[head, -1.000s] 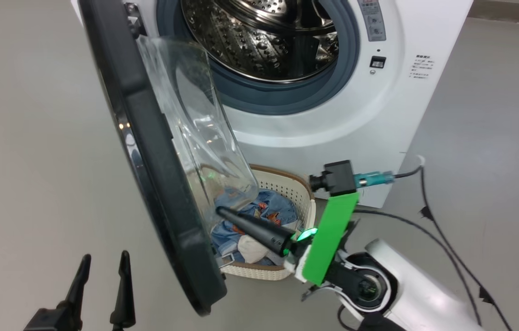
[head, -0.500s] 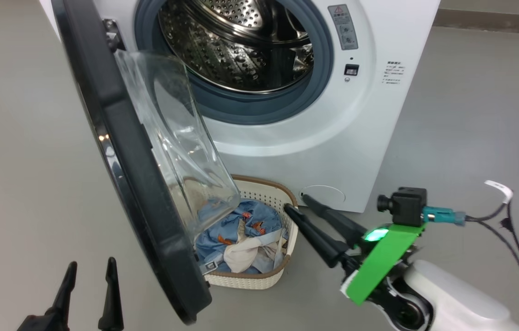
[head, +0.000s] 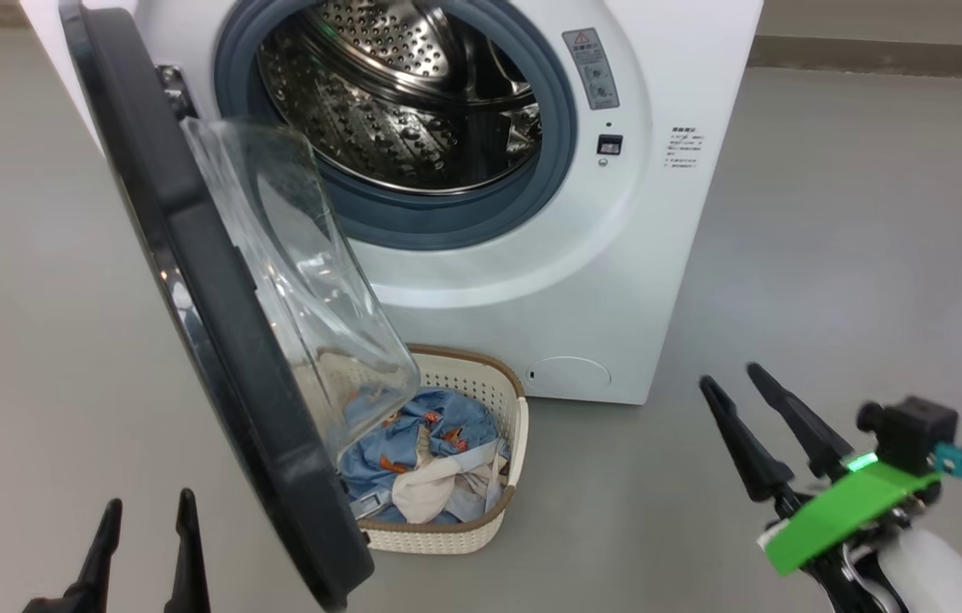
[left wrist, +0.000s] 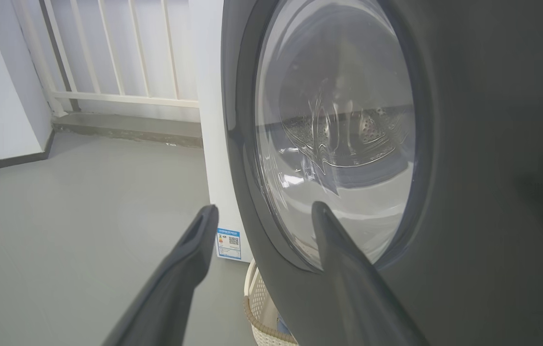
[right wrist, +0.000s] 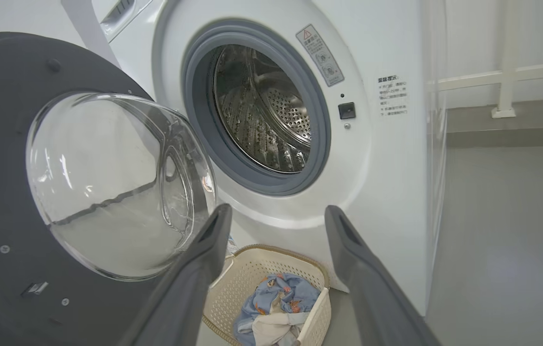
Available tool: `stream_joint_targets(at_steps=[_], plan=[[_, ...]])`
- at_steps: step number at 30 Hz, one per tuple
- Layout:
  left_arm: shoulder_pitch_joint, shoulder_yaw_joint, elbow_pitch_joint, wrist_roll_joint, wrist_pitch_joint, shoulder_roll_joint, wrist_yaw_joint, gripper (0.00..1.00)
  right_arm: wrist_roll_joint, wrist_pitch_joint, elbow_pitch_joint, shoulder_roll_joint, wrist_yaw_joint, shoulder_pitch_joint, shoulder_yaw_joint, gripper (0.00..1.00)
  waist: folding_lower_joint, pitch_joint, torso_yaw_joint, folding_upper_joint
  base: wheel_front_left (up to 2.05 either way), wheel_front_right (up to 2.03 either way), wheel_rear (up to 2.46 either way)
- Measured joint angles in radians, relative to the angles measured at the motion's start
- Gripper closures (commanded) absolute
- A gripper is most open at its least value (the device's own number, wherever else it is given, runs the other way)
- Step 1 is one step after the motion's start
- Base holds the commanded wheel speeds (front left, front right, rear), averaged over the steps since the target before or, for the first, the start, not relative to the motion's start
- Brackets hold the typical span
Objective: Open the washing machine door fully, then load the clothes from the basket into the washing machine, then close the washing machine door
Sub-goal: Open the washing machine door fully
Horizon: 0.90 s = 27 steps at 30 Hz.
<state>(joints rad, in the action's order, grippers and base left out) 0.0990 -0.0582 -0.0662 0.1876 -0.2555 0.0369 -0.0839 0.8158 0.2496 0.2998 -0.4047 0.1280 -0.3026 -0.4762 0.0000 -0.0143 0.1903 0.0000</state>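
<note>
The washing machine door [head: 234, 358] is seen swung well out from the washing machine [head: 617, 281], so that the steel drum [head: 396, 111] is laid bare and is found empty. Whether the door is at its full travel cannot be told. Its glass bowl [head: 302, 281] is hung over the left part of the basket [head: 468, 379], which is set on the floor [head: 830, 255] just in front of the machine, below the opening. The clothes [head: 421, 451] are lodged in the basket, blue printed fabric heaped around a paler garment. The right pincer [head: 730, 377] is held wide open with nothing in it, above the floor to the right of the basket and well apart from it. The left pincer [head: 149, 502] is likewise spread wide and empty, placed by the outer face of the door; contact with it cannot be confirmed. The opening step is judged done or nearly so, and the loading not yet begun. For the next move, the right pincer would need to be brought over the basket from its uncovered right side, lowered onto the heap and closed on a fold of fabric, with the overhanging bowl avoided. Should the door be in the way, it would first have to be pushed wider by the left pincer.
</note>
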Motion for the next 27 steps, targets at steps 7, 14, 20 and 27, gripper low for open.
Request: stream_joint_targets(at_steps=[7,14,20,27], plan=[[0.007,-0.009,0.000,-0.001,0.000,0.000,-0.001,0.00,-0.197,0.000,-0.064,0.079,0.000,0.174,0.211,0.00,0.0000,0.012,-0.021,0.0000,0.00,0.00,0.00],[0.026,-0.013,0.002,-0.001,0.000,0.000,-0.002,0.00,-0.401,0.000,-0.155,0.147,0.000,0.286,0.365,0.00,0.0000,0.011,-0.035,0.0000,0.00,0.00,0.00],[0.026,-0.015,0.005,0.000,0.000,0.000,-0.001,0.00,-0.534,0.000,-0.230,0.234,0.000,0.376,0.514,0.00,0.0000,0.009,-0.033,-0.0001,0.00,0.00,0.00],[0.032,-0.018,0.005,0.001,0.000,0.000,0.000,0.00,-0.592,0.000,-0.231,0.308,0.001,0.454,0.581,0.00,0.0000,0.013,-0.046,0.0000,0.00,0.00,0.00]])
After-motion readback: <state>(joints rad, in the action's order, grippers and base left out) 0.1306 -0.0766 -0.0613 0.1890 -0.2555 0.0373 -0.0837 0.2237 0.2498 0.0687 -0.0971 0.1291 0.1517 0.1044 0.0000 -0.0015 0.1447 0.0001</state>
